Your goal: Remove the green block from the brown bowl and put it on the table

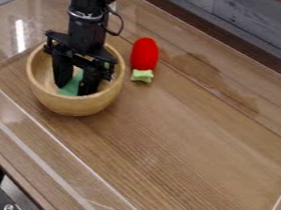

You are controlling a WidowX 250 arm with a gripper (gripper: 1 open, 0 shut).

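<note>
The brown bowl (pixel 50 95) sits on the table (pixel 190 146) at the left. My black gripper (pixel 76 79) reaches straight down into it from above. The green block (pixel 70 85) stands on end between the fingers, and the gripper is shut on it. Its lower end is down inside the bowl, and the fingers hide most of it.
A red strawberry-like toy (pixel 144 55) with a green base lies just right of the bowl. Low clear acrylic walls (pixel 89 190) border the tabletop at the front and sides.
</note>
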